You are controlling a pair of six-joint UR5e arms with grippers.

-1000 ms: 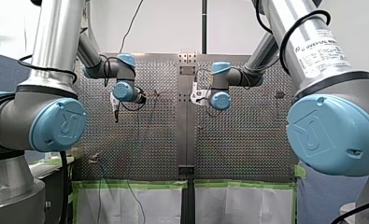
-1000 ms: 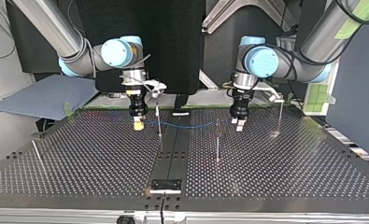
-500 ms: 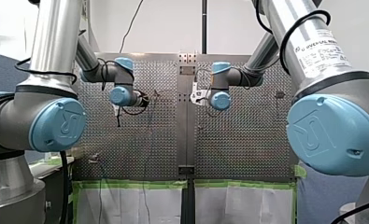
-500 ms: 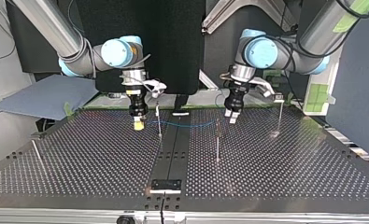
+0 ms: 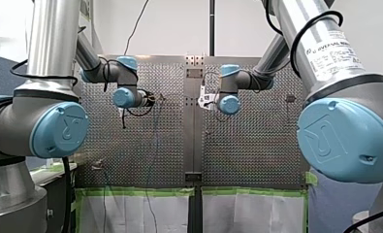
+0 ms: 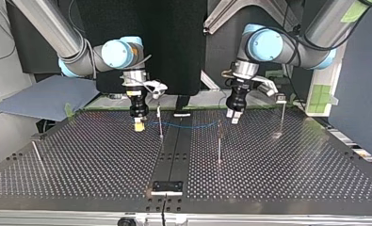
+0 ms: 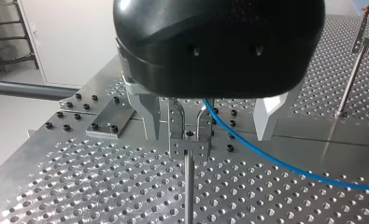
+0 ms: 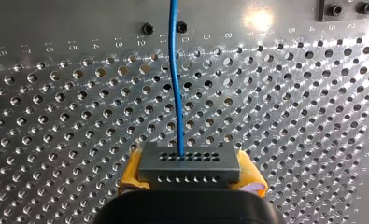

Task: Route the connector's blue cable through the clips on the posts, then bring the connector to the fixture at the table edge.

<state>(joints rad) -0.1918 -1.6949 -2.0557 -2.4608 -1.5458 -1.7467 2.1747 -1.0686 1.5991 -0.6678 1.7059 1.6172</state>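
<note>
In the right wrist view my right gripper (image 8: 190, 179) is shut on the grey connector (image 8: 189, 162), which sits between its yellow pads. The blue cable (image 8: 175, 84) leaves the connector and runs ahead over the perforated plate. In the top view that gripper (image 6: 139, 125) hangs at the left. From it the cable (image 6: 188, 126) stretches past a thin post (image 6: 160, 123) to a second post (image 6: 219, 141). My left gripper (image 6: 233, 116) hovers open just behind that second post. In the left wrist view its metal fingers (image 7: 149, 119) straddle the post's clip (image 7: 189, 145). The cable (image 7: 266, 156) passes at the clip.
A black fixture (image 6: 167, 187) sits at the table's near edge in the top view, on the dark centre strip. Two more posts stand at that view's right (image 6: 282, 117) and far left (image 6: 37, 156). A grey sheet (image 6: 47, 96) lies beyond the back left corner.
My left gripper has risen, swung toward the top view's left and back, and turned at the wrist. My right gripper and the connector have stayed put.
</note>
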